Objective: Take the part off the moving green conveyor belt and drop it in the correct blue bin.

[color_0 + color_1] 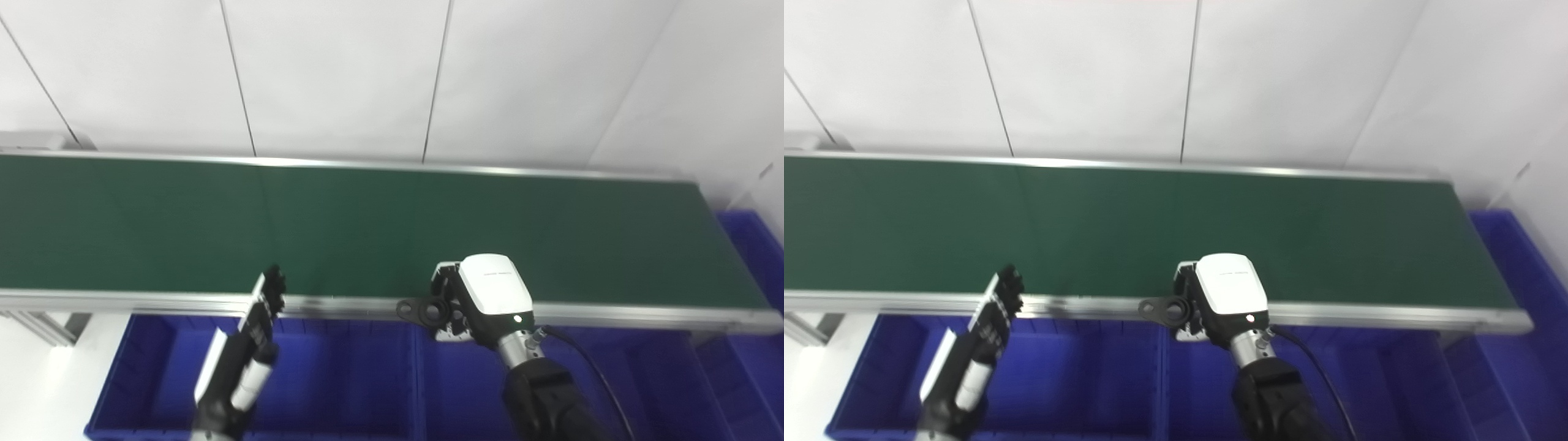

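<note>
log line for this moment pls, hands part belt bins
right hand: shut on black part, at belt's near rail | left hand: open, holds nothing | belt: bare | blue bins: below near rail

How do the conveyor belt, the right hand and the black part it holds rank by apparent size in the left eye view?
1. Green conveyor belt, largest by far.
2. Right hand, though it is nearer the camera.
3. Black part, smallest, and partly hidden inside that hand.

White panelled wall [343,73] with thin dark vertical seams, evenly and brightly lit
</note>
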Action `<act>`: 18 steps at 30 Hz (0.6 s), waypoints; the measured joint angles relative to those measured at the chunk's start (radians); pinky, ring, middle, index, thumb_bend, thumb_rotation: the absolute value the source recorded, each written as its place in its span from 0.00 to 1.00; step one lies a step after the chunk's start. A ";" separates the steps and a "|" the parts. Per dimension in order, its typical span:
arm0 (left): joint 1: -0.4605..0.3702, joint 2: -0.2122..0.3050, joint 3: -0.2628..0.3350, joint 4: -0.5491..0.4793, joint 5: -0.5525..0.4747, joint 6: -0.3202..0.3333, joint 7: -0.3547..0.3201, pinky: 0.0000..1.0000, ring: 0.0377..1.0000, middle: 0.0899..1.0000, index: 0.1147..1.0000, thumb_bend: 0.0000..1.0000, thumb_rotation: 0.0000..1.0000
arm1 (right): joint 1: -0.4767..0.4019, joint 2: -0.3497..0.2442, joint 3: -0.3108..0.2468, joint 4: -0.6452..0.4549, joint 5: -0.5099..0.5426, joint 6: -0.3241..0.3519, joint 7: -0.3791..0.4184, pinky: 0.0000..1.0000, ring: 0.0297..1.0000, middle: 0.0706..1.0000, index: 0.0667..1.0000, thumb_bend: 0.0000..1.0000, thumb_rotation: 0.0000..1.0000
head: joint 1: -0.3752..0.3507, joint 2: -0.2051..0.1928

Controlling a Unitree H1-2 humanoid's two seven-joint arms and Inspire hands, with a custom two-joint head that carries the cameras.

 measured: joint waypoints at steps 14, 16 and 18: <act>-0.015 0.003 0.015 -0.050 -0.064 0.092 -0.034 1.00 1.00 1.00 1.00 0.81 0.88 | 0.075 -0.043 -0.049 -0.032 -0.033 -0.012 0.141 0.18 0.21 0.43 0.45 0.52 0.01 | 0.008 0.017; -0.015 0.002 0.014 -0.051 -0.062 0.100 -0.034 1.00 1.00 1.00 1.00 0.80 0.89 | 0.079 -0.049 -0.060 -0.027 -0.037 -0.011 0.159 0.19 0.22 0.43 0.45 0.52 0.00 | 0.015 0.017; -0.015 0.002 0.014 -0.051 -0.059 0.102 -0.035 1.00 1.00 1.00 1.00 0.80 0.89 | 0.079 -0.049 -0.064 -0.012 -0.052 -0.011 0.192 0.18 0.21 0.43 0.45 0.52 0.00 | 0.020 0.015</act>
